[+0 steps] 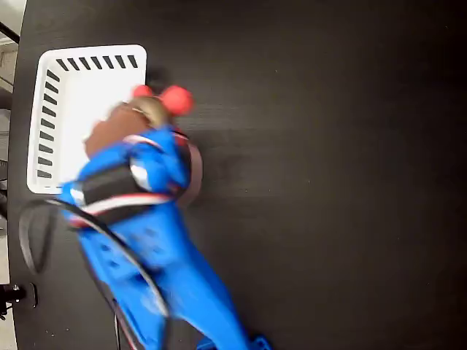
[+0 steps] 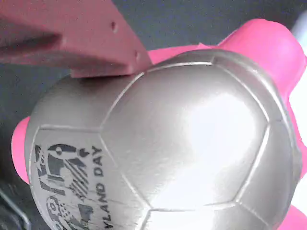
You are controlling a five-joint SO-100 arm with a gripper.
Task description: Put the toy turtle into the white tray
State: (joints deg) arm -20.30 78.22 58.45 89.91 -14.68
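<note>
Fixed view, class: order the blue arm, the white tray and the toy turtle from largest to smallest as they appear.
1. Blue arm, though blurred and perhaps nearer the camera.
2. White tray.
3. Toy turtle, partly hidden by the arm.

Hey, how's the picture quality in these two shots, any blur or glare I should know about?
In the fixed view the blue arm and the toy turtle are smeared by motion blur, while the white tray is overexposed but sharp-edged. In the wrist view the turtle's shell shows a broad soft glare patch, and the finger looks soft.
</note>
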